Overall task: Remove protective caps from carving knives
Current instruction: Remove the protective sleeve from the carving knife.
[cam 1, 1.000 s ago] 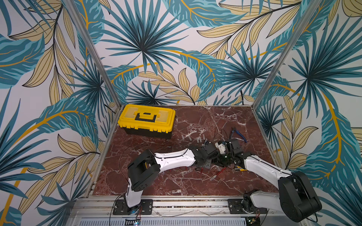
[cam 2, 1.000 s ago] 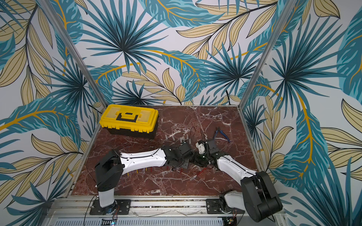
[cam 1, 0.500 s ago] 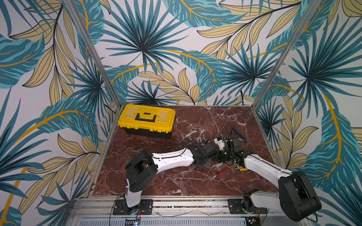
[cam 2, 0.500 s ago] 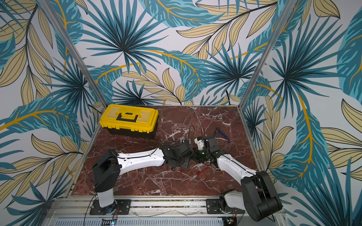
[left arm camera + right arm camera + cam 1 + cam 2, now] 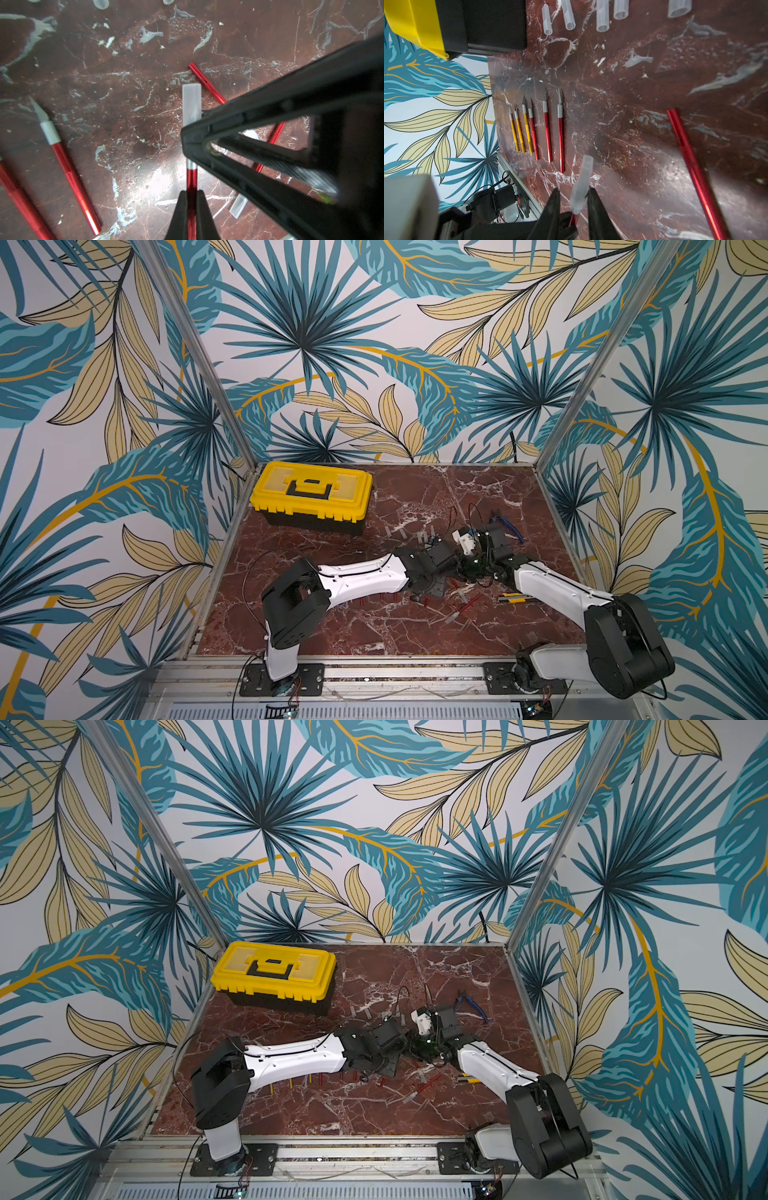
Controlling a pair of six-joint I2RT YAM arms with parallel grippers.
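My left gripper point(image 5: 191, 192) is shut on the red handle of a carving knife point(image 5: 191, 178), held off the table. A translucent protective cap point(image 5: 191, 99) still covers its tip. My right gripper point(image 5: 573, 190) straddles that cap point(image 5: 583, 176). One finger touches the cap and a gap shows at the other, so it stands open. Three yellow knives point(image 5: 520, 133) and three red ones point(image 5: 548, 133) lie uncapped in a row. Several loose caps point(image 5: 602, 18) lie near the toolbox. Another red knife point(image 5: 465, 605) lies capped on the table.
A yellow toolbox point(image 5: 311, 495) stands at the back left. Blue pliers point(image 5: 507, 524) lie behind the right arm, and a yellow-and-black utility knife point(image 5: 515, 599) lies beside it. A bare red knife point(image 5: 68, 170) and a loose cap point(image 5: 239, 205) lie under the grippers.
The right gripper's fingers have drawn closer together around the cap. Both arms stay at about the same spot, and the left gripper keeps its hold on the knife.
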